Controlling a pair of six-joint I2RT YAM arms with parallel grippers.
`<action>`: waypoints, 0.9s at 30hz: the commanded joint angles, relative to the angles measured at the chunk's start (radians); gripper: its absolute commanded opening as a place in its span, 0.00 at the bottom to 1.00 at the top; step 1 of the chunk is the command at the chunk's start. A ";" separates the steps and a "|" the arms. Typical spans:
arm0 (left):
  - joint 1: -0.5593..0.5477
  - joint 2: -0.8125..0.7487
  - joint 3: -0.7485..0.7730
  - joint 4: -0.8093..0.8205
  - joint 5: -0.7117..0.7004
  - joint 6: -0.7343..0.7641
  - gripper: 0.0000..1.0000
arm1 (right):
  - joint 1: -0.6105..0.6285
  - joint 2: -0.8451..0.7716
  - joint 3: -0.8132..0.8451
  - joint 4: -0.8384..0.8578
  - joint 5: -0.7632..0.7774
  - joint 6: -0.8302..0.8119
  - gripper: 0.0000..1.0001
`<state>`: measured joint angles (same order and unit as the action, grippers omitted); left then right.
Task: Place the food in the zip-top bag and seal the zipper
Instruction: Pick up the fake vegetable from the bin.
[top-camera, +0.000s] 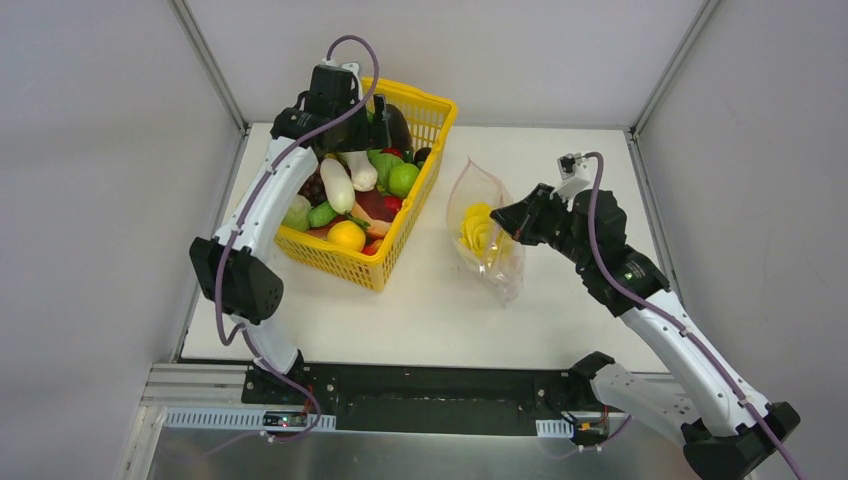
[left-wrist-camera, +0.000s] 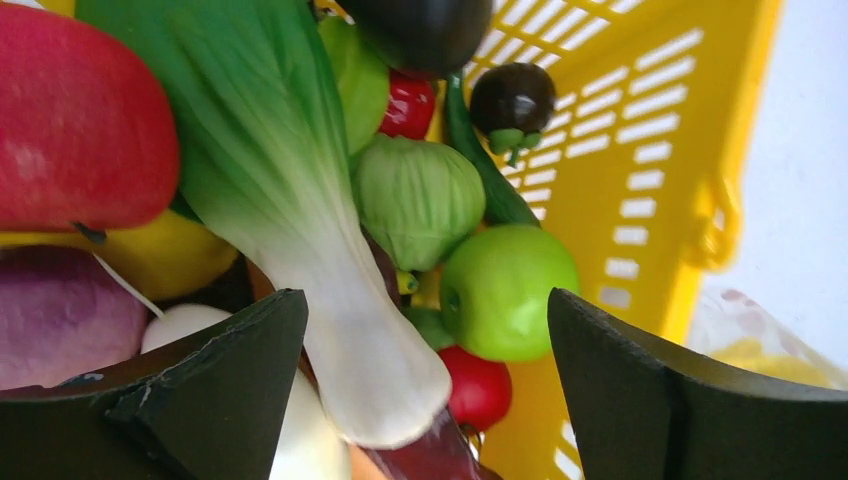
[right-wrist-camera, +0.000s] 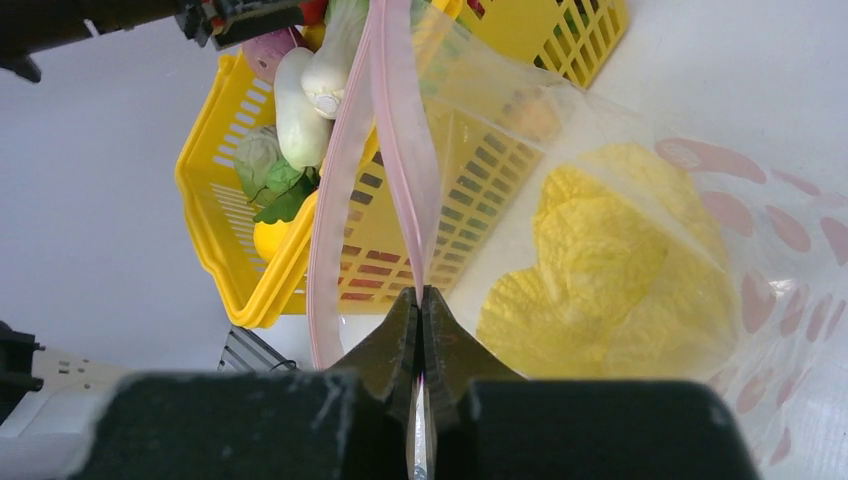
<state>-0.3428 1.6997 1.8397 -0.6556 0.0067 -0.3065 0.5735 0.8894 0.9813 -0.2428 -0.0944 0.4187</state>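
The food lies piled in a yellow mesh basket (top-camera: 425, 190): a white radish (top-camera: 337, 185), a green apple (top-camera: 403, 179), and leafy greens with a white stalk (left-wrist-camera: 365, 350). My left gripper (left-wrist-camera: 425, 395) hangs open over that pile, the stalk's end and a small red fruit (left-wrist-camera: 480, 388) between its fingers, touching neither. The zip-top bag (top-camera: 500, 262) lies right of the basket with the yellow cabbage (top-camera: 476, 230) inside. My right gripper (right-wrist-camera: 421, 300) is shut on the pink zipper (right-wrist-camera: 405, 150), holding the bag's mouth open towards the basket.
The basket stands at the table's back left, near the left wall. A red apple (left-wrist-camera: 80, 120), a dark eggplant (left-wrist-camera: 420, 30) and a yellow fruit (top-camera: 346, 236) also sit in it. Bare white tabletop (top-camera: 440, 310) runs in front of basket and bag.
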 joint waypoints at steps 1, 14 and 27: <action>0.034 0.097 0.138 -0.105 -0.051 -0.014 0.91 | -0.003 -0.011 -0.006 0.029 -0.016 0.003 0.00; 0.033 0.127 0.008 -0.043 -0.112 -0.065 0.80 | -0.002 -0.011 -0.020 0.029 -0.039 -0.012 0.00; 0.014 -0.032 -0.109 0.094 0.050 -0.088 0.14 | -0.002 -0.041 -0.043 0.022 -0.023 -0.018 0.00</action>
<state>-0.3065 1.7782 1.7596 -0.6167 -0.0681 -0.3801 0.5735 0.8715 0.9447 -0.2428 -0.1200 0.4141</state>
